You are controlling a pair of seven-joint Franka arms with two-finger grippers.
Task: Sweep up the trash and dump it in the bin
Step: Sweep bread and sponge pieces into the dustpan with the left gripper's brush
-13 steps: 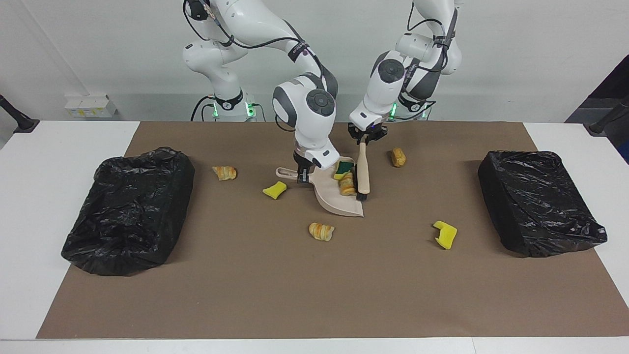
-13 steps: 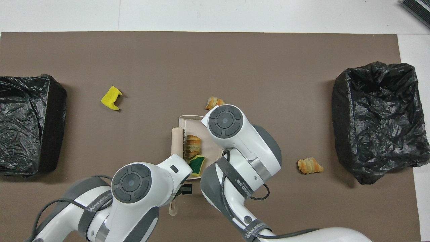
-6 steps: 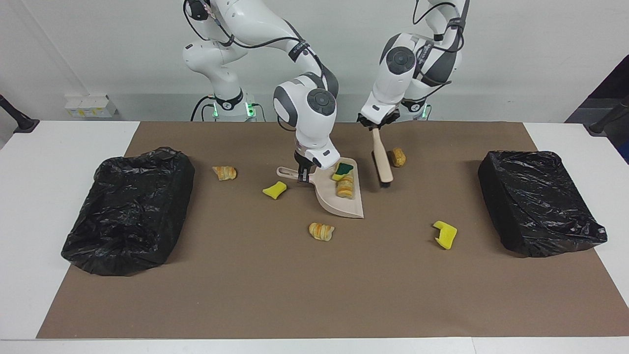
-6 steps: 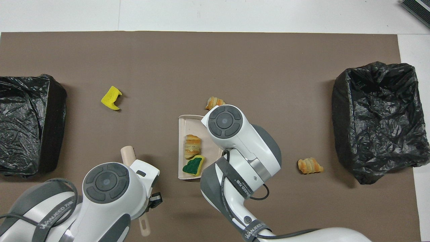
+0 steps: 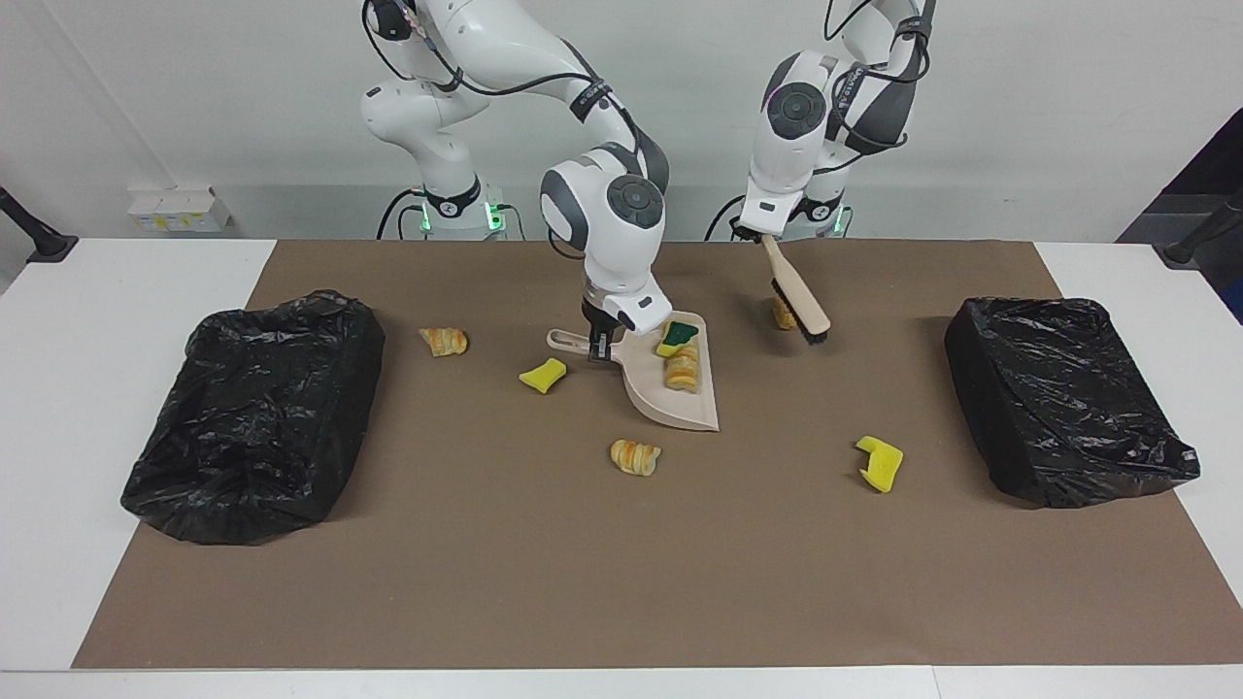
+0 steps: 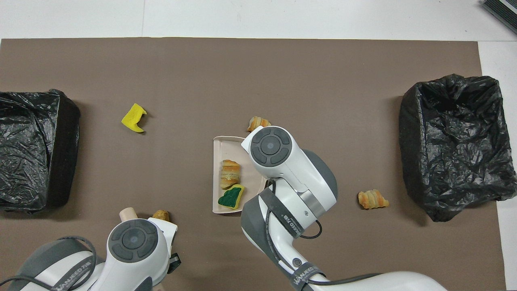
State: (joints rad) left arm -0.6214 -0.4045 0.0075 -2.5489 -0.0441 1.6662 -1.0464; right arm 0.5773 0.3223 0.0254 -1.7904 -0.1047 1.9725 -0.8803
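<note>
Gripping the dustpan [image 5: 670, 383] by its handle in the facing view, the right gripper [image 5: 599, 342] has its fingers clamped and holds the pan flat on the brown mat, mouth toward the left arm's end of the bench, so swept pieces can ride in. Two pieces of trash lie in it: a green-faced sponge chunk [image 5: 678, 336] and a pastry [image 5: 684, 368]. The left gripper [image 5: 764, 236] has its fingers closed on the brush [image 5: 798, 303], lifted and slanted over a small pastry [image 5: 781, 313], probably to pull it toward the pan.

Counting here: seven pieces, three sponge chunks, four pastries; two black-lined bins, one at each end; one brush, one pan.

Looking from overhead, the right arm hides one loose sponge, so six pieces show. The pan's two sit side by side [image 6: 229, 184]; the small pastry [image 6: 161, 215] peeks beside the left arm, which seems to hide the bristles.
</note>
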